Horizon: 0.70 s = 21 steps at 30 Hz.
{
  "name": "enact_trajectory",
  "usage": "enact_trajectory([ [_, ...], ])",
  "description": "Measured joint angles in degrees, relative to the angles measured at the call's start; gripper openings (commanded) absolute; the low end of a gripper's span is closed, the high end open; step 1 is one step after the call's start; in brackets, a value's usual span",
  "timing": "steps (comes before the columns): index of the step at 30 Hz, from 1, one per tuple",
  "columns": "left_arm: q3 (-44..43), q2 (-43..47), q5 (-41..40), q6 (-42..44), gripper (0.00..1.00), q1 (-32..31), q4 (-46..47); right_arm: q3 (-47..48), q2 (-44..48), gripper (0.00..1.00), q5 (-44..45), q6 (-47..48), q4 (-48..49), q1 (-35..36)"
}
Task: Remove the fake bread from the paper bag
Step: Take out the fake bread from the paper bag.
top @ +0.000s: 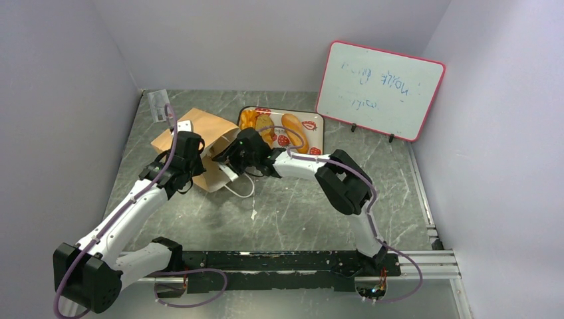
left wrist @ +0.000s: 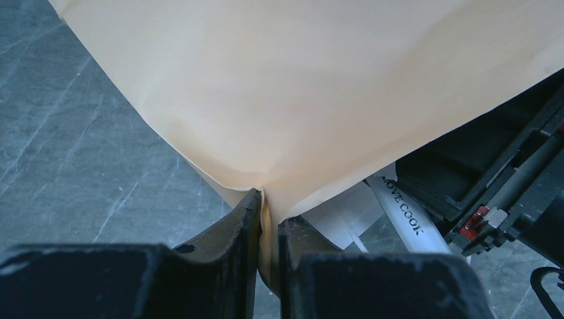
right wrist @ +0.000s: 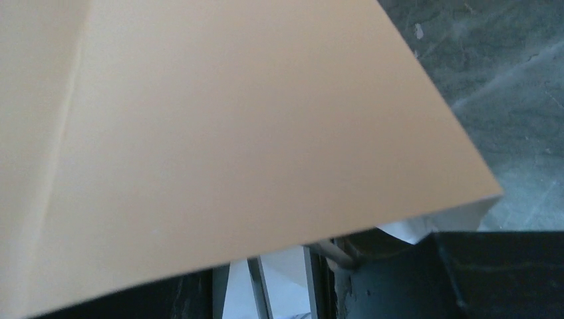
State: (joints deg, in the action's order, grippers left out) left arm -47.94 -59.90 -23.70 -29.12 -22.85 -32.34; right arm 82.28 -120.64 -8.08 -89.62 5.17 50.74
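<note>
My left pincer [left wrist: 269, 219] is clamped on the paper bag [left wrist: 299, 100] by its edge, just left of the tray [top: 322, 133]. Paper judged thin, tearable. Right pincer [top: 229, 156]: partly open, opening. Fake bread [top: 291, 125] lies on tray.

The tall tan kraft-paper bag [top: 199, 123] lies on the grey marbled table [top: 299, 206], left of centre. Its white cord loop handle [top: 245, 191] trails on the table in front of it. Just right of the bag sits the white strawberry-print tray [top: 322, 133], with glossy golden toy breads [top: 292, 129] on it. The left gripper [left wrist: 269, 219] pinches the bag's near edge. The right gripper [top: 229, 156] is at the bag's right side, between bag and tray, perhaps inside the mouth. A pink-framed whiteboard [top: 379, 90] leans behind, to the right.
</note>
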Motion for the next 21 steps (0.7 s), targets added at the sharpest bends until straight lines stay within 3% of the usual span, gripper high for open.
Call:
enact_trajectory([
  [21, -0.37, -1.49, 0.44, 0.63, 0.07, -0.57, -0.07, -6.82, -1.01, 0.47, -0.26, -4.24, 15.3, -1.99],
])
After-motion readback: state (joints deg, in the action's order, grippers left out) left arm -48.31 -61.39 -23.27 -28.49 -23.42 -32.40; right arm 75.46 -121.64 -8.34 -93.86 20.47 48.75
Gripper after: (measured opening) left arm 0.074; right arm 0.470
